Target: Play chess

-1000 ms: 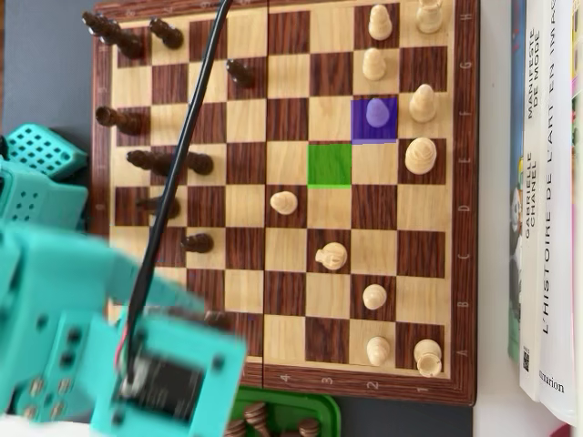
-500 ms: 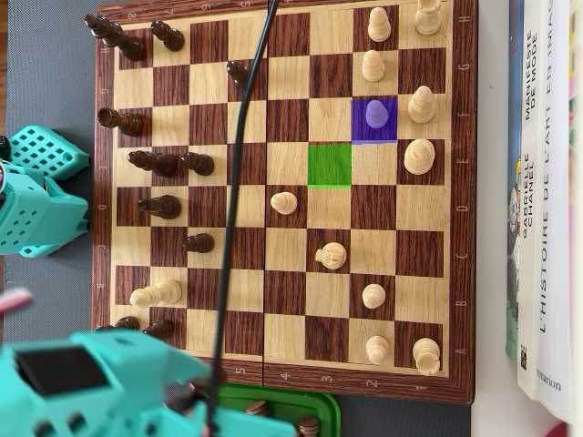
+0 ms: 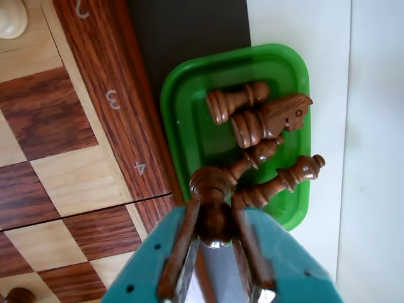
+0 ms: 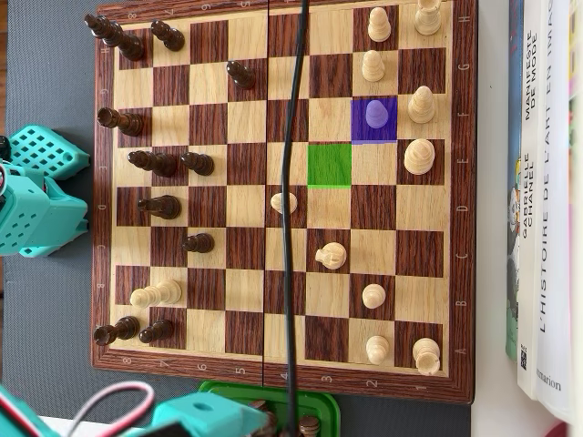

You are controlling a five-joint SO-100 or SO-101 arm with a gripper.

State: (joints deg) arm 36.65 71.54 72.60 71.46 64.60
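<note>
Your gripper [image 3: 218, 243], teal-bodied, enters the wrist view from the bottom edge with its jaws drawn narrow around a dark chess piece [image 3: 213, 196], whose rounded end projects past the fingertips; which piece it is cannot be told from this angle. That held piece hangs over the near rim of the green tray [image 3: 183, 136], which lies just beside the numbered border of the chessboard [image 3: 107, 95], off the board proper. Inside the tray lie four more dark pieces on their sides: a pawn [image 3: 237, 101], a knight [image 3: 271, 120] touching it, and two slimmer pieces, one [image 3: 259, 154] partly behind the held piece and one [image 3: 281, 180] nearest the tray's far corner. In the overhead view the arm [image 4: 200, 419] shows only at the bottom edge, above the tray [image 4: 323, 401], and a black cable [image 4: 291, 209] runs down across the middle of the board [image 4: 273, 364]. A purple-tinted square [image 4: 374, 119] bears a pawn, and a green-tinted square [image 4: 329, 165], diagonally adjacent to it, is bare. Light pieces stand mainly on the right side of that view, dark pieces on the left, with one light piece [image 4: 155, 294] lying among them at lower left. A second teal structure [image 4: 36, 205] sits off the board's left edge, and books [image 4: 547, 191] stand along the right edge.
</note>
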